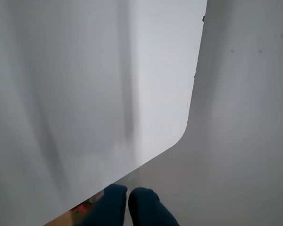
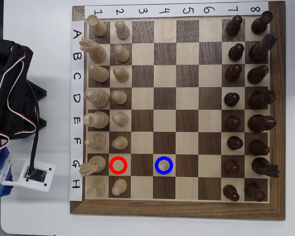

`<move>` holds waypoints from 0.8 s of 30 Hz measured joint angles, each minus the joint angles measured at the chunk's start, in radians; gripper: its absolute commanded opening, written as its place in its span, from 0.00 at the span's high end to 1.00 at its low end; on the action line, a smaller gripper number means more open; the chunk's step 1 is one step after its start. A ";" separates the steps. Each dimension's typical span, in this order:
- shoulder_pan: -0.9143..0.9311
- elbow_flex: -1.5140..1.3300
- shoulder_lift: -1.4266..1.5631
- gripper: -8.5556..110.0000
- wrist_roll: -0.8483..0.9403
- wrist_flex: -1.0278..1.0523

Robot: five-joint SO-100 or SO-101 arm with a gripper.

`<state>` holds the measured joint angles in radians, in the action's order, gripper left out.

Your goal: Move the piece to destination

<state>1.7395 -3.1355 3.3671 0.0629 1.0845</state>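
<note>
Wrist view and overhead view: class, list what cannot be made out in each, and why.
- Wrist view: the chessboard lies outside the frame; only white table, grey floor, the tool tips and a bit of red and orange show.
- Wrist view: an orange scrap beside the tool is blurred and cut by the bottom edge.
- Overhead view: the arm is cut by the left edge; the tool is unclear there.

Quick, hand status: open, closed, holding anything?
Hand: closed, both tips pressed together in the wrist view, nothing held between them.
</note>
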 measured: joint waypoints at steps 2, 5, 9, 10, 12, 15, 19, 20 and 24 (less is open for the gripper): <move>0.000 0.000 0.000 0.93 -0.006 0.000; 0.000 0.000 0.000 0.93 -0.014 0.000; 0.000 0.000 0.000 0.93 -0.014 0.000; 0.000 0.000 0.000 0.93 -0.014 0.000; 0.000 0.000 0.000 0.93 -0.014 0.000; 0.000 0.000 0.000 0.93 -0.014 0.000; 0.000 0.000 0.000 0.93 -0.014 0.000; 0.000 0.000 0.000 0.93 -0.014 0.000; 0.000 0.000 0.000 0.93 -0.014 0.000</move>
<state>1.7395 -3.1355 3.3671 0.0491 1.0845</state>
